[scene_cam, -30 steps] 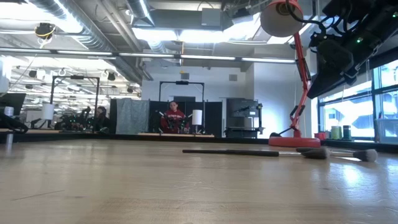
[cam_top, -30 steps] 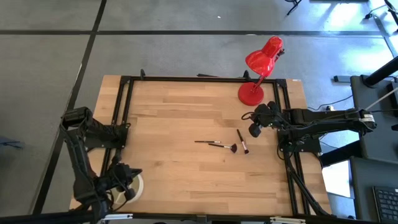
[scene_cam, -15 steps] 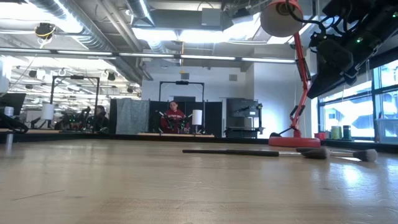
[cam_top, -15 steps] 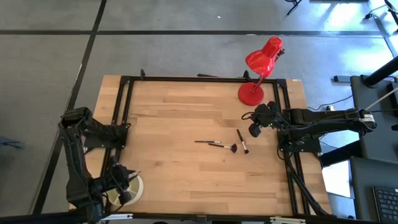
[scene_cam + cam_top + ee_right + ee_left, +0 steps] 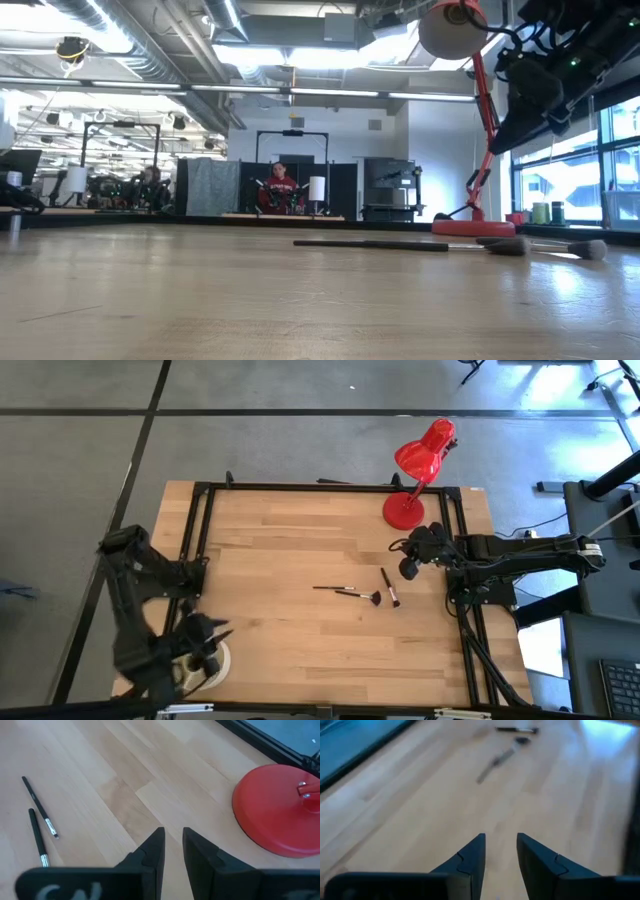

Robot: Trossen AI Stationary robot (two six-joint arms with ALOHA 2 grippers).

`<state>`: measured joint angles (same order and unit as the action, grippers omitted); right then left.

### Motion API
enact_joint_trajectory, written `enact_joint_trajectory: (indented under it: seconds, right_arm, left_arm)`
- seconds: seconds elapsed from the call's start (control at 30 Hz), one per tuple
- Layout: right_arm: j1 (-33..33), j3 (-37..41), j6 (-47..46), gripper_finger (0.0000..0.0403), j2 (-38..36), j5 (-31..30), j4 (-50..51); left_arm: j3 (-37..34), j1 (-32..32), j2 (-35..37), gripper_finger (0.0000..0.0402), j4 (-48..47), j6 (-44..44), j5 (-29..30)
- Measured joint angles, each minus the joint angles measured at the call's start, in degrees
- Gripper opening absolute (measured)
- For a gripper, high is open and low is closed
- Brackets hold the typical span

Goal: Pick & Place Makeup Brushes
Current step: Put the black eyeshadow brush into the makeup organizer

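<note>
— At the table's near-left corner we see our left gripper point(image 5: 205, 643) above a white dish point(image 5: 212, 665), fingers point(image 5: 472, 857) narrowly parted, empty.

— Mid-table we see three brushes point(image 5: 358, 593) lying close together; farther right our right gripper point(image 5: 409, 563) hovers beside the red lamp point(image 5: 404, 510), fingers point(image 5: 156, 847) nearly closed, empty.

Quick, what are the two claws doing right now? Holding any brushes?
Left claw: slightly open, holding nothing.
Right claw: slightly open, holding nothing.
</note>
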<state>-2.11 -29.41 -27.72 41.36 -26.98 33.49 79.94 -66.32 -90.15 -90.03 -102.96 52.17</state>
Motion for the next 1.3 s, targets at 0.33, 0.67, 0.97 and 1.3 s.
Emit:
enact_joint_trajectory:
  seconds: [0.33, 0.67, 0.97, 1.3]
  right_arm:
    - [0.0, 0.0, 2.5, 0.0069, 0.0, -0.6, -1.7]
    - [0.0, 0.0, 2.6, 0.0069, 0.0, -0.5, -0.2]
    - [0.0, 0.0, 1.2, 0.0069, 0.0, -0.5, 1.9]
    - [0.0, 0.0, -0.2, 0.0069, 0.0, -0.4, 2.0]
  left_arm:
    - [0.0, 31.1, 1.3, 0.0093, 11.0, 30.4, -30.6]
    - [-1.8, 45.1, 0.4, 0.0078, 16.3, 41.8, -53.2]
    - [-7.4, 43.2, 0.4, 0.0072, 16.1, 38.6, -64.8]
    - [-7.4, 38.5, 0.4, 0.0067, 15.8, 32.7, -73.5]
